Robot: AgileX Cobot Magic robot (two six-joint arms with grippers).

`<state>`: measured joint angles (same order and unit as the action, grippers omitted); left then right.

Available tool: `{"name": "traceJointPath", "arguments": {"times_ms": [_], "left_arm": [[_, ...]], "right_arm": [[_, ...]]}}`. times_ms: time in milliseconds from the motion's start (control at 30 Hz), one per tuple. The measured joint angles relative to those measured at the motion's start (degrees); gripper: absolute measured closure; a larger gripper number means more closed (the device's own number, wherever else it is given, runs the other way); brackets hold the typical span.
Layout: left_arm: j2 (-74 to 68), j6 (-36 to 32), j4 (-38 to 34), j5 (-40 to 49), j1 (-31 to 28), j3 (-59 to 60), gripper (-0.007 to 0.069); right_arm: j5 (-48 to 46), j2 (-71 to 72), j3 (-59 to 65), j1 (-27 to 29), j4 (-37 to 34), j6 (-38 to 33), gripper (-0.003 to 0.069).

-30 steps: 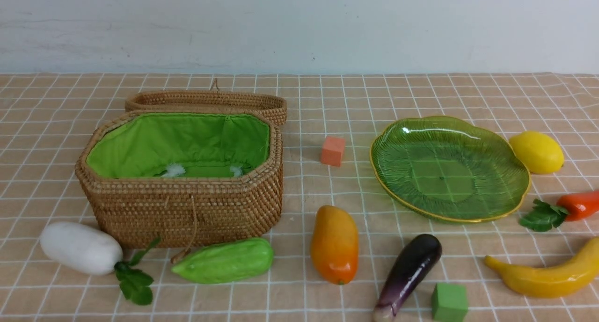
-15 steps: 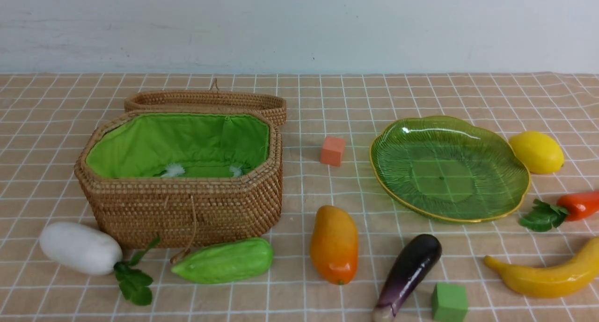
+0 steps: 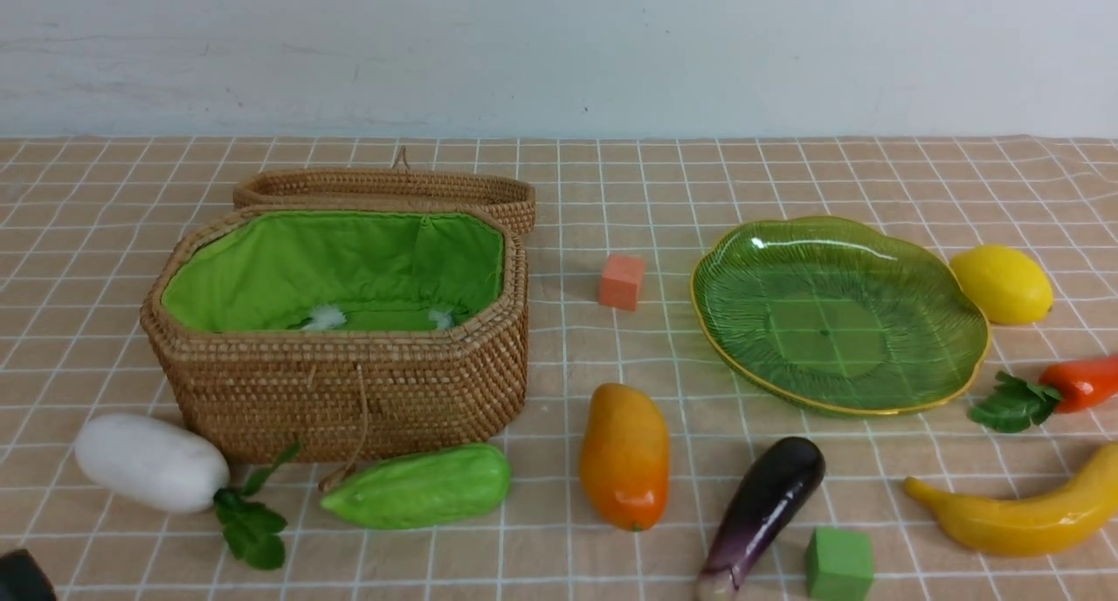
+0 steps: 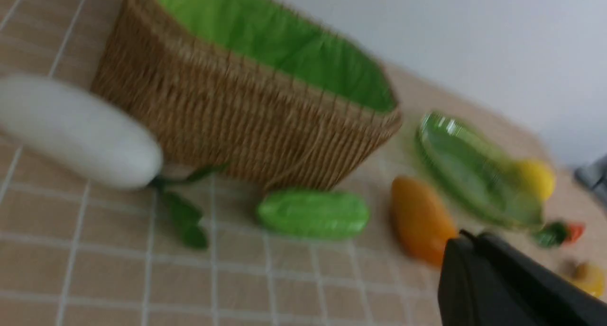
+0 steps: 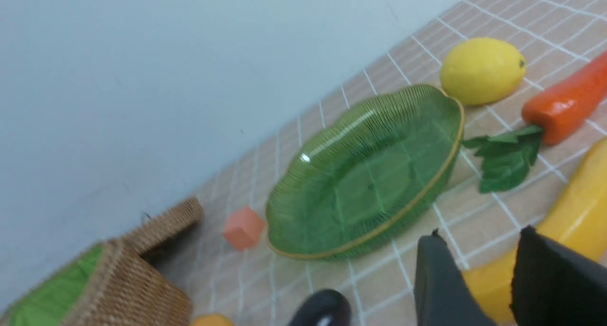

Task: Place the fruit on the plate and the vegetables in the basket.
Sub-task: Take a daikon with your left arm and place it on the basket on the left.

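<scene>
The left gripper is clenched with nothing between its fingers, and only a dark corner of it shows at the near left edge of the checked cloth. Just ahead of it lies the radish, leaves trailing, and right behind that stands the open basket, green lining bare, its lid resting against the far side. Farther along from this gripper, the gourd lies touching or nearly touching the basket's front wall, then the mango sits on the cloth. The right gripper has its fingers parted and grasps nothing; the banana lies on the cloth close below and beyond its tips, visible through the gap. Ahead of that gripper sits the plate, nothing on it, with the lemon just beside its far rim and the pepper with its leaves close to the near rim. The eggplant lies off to this gripper's inner side, the green cube next to it, and the orange cube sits beyond, between plate and basket.
</scene>
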<state>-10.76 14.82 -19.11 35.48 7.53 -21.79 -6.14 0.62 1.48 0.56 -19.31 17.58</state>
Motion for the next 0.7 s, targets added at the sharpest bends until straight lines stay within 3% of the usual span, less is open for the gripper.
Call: {"name": "traceJointPath", "arguments": {"times_ms": [133, 233, 300, 367, 467, 600, 700], "left_arm": [[-11.17, -5.45, 0.79, 10.40, 0.00, -5.71, 0.0638], [-21.27, -8.30, 1.11, 15.85, 0.00, -10.99, 0.0638], [-26.36, -8.59, 1.13, 17.02, 0.00, -13.50, 0.0638], [-33.13, -8.84, 1.81, 17.68, 0.00, -18.19, 0.0638], [-40.57, -7.89, 4.76, 17.63, 0.00, -23.31, 0.0638], [-46.16, -3.69, 10.36, 17.77, -1.24, -27.65, 0.0638], [-50.94, -0.98, 12.98, 17.89, -8.38, -30.65, 0.0638]], "right_arm": [[-3.24, 0.00, -1.99, -0.56, -2.57, 0.51, 0.0433], [-16.39, -2.10, -9.67, -3.52, -2.79, -2.65, 0.0473], [-23.54, -5.38, -16.06, -5.53, -2.79, -6.98, 0.0494], [-36.36, -11.77, -26.59, -9.20, -2.73, -13.75, 0.0529], [-47.77, -19.84, -38.46, -11.76, -2.23, -19.46, 0.0552], [-53.61, -24.65, -47.11, -12.39, -1.51, -22.44, 0.0556], [-56.01, -28.56, -54.31, -12.57, -0.14, -25.09, 0.0555]]}}
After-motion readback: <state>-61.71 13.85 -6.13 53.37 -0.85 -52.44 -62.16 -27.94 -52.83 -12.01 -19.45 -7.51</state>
